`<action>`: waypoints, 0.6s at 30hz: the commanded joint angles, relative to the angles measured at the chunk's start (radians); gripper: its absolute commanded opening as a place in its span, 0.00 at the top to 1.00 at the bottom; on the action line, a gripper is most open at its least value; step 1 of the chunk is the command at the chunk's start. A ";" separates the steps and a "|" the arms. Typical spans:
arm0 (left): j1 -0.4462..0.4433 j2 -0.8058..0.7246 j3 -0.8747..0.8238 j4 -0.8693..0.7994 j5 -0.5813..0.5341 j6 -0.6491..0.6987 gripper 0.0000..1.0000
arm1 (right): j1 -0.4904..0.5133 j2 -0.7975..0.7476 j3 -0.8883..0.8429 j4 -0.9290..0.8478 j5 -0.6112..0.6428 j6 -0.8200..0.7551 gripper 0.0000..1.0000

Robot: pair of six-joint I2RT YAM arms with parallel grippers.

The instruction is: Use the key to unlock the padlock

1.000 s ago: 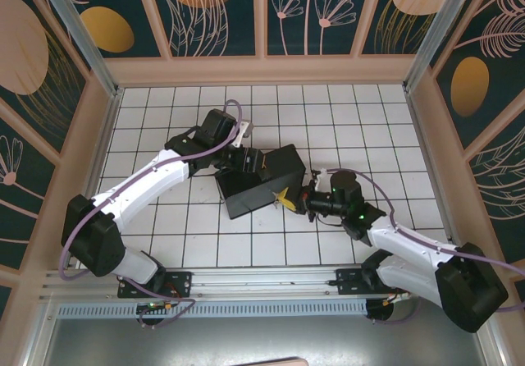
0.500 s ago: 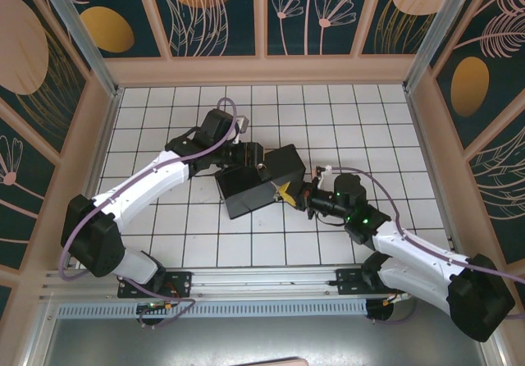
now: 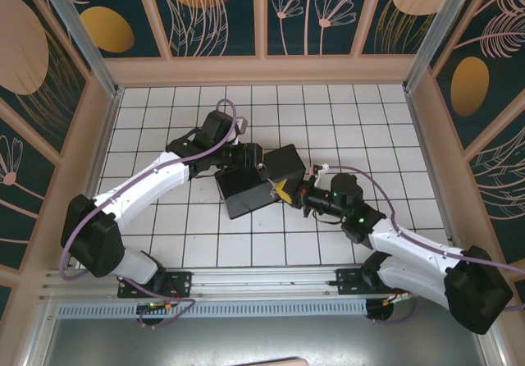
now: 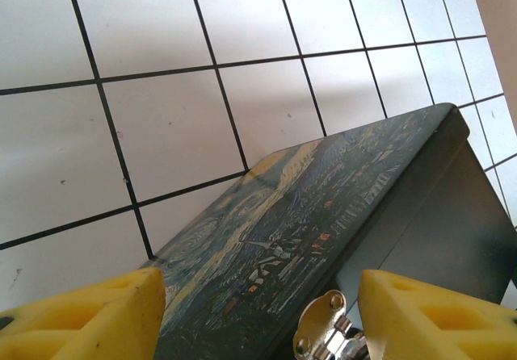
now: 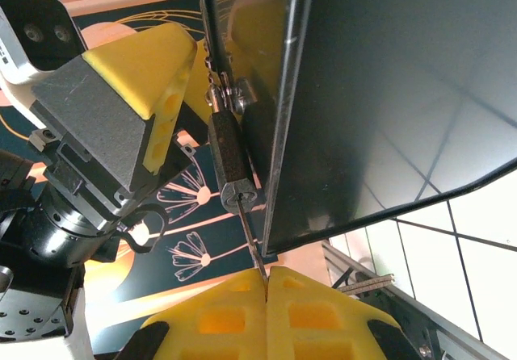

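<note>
— Right claw (image 5: 266, 283) sits at the bottom middle of its wrist view. Its yellow fingers are pressed together on the key (image 5: 252, 243), pinching the thin blade near its tail. Where does the tip go?

— Up into the bottom of the padlock (image 5: 230, 158), a small dark barrel hanging left of centre, just beside the edge of the box (image 5: 388, 94). How deep the tip sits cannot be told from these views.

— And the left claw (image 4: 262, 295)?

— Spread wide at the bottom of its own wrist view, one finger on either side of the box's edge, with the clasp (image 4: 323, 337) between them. Neither finger looks to bear on the box, so it does not seem clamped there as a brace.

— How will that key handle?

— Likely light and stiff along its length, but thin enough to bend if pushed sideways. Smooth metal can also swivel or slip between the fingers under a twist. The hold probably belongs on the flat faces, close to the lock, with the turn made about the blade's own line.

— And the padlock?

— It hangs from the clasp, so it may swing away from a push. It looks small and hard, hardly fragile, and the box beside it probably takes the load.
</note>
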 commanded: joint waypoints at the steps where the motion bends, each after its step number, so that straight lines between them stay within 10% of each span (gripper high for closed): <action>1: -0.001 -0.030 -0.014 0.018 -0.003 -0.015 0.36 | 0.008 0.005 0.034 0.044 0.016 0.002 1.00; 18: -0.002 -0.039 -0.015 0.016 0.016 -0.010 0.36 | 0.014 0.015 0.043 0.008 0.049 -0.006 1.00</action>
